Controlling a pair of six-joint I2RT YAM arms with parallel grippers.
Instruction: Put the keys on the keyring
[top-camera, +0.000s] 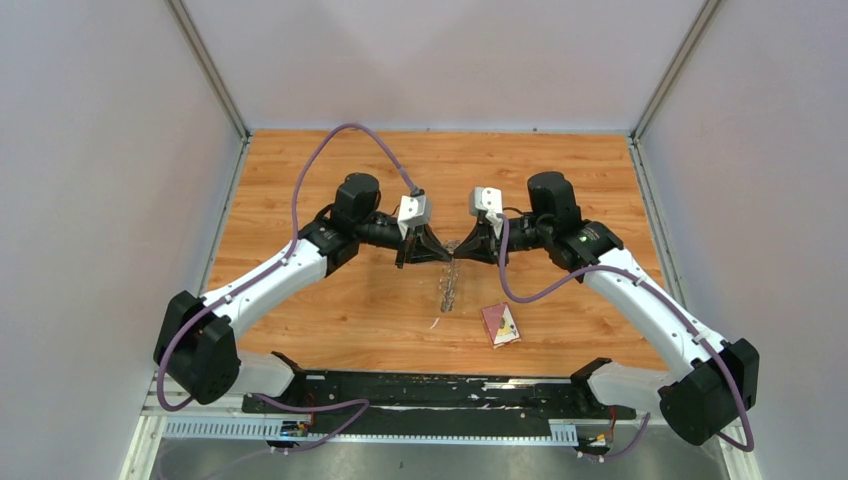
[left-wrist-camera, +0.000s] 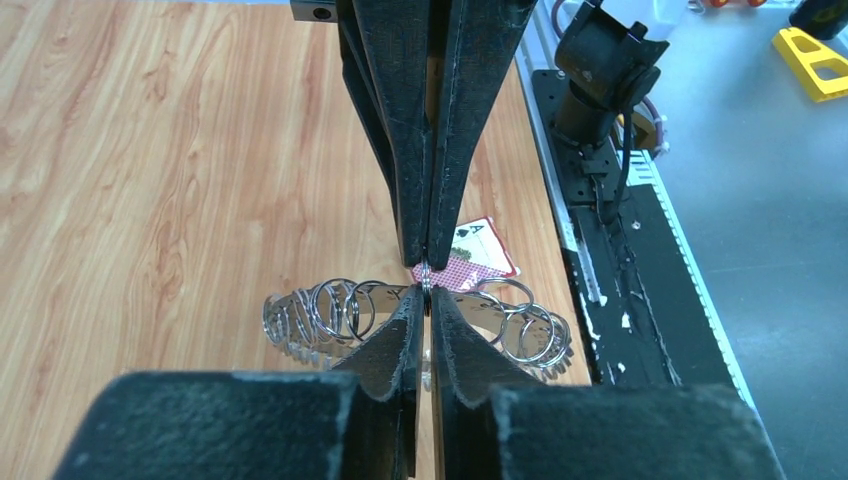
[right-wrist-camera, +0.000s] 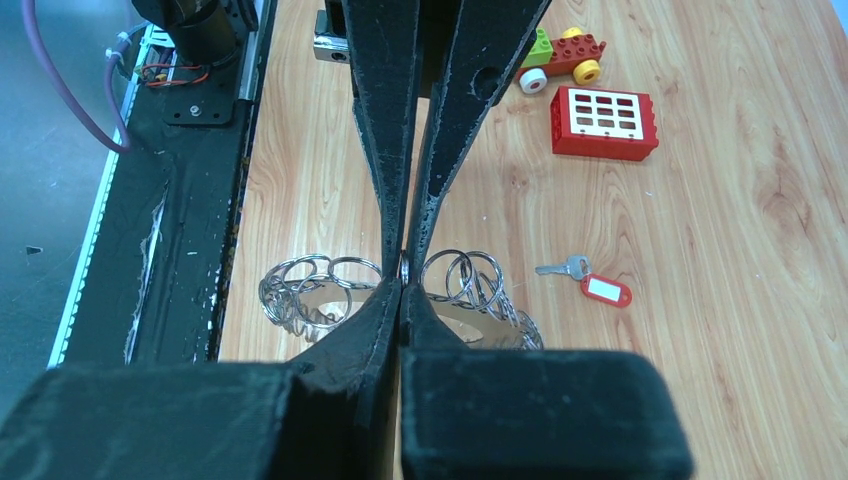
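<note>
Above the table's centre, left gripper and right gripper each pinch the hanging keyring's thin rim: light, stiff, slippery metal, probably best gripped there.

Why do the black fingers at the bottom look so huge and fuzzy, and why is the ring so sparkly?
Left wrist view: the left gripper sits right at the lens, so it looks giant and slightly soft, while the keyring glints. Right wrist view: same for the right gripper; the key with the red tag looks crisp. Top view: the keyring is a tiny pale shimmer.
</note>
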